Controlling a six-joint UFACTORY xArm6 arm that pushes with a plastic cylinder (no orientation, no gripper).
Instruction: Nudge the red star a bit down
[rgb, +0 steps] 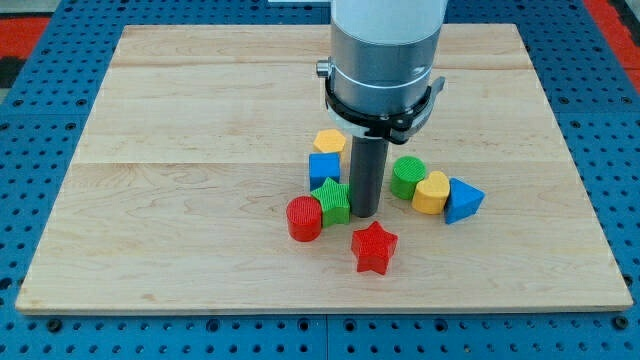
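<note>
The red star (374, 248) lies on the wooden board (200, 150) below the middle, toward the view's bottom. My tip (364, 214) is at the end of the dark rod, just above the star and a little to its left, with a small gap between them. The tip stands right beside the green star (333, 200), on its right. A red cylinder (304, 218) sits to the left of the green star.
A blue cube (323, 168) and a yellow hexagon block (329, 141) stand above the green star. To the rod's right are a green cylinder (407, 177), a yellow heart (432, 192) and a blue triangle (463, 199). The arm's grey body (385, 55) hangs over the board's top middle.
</note>
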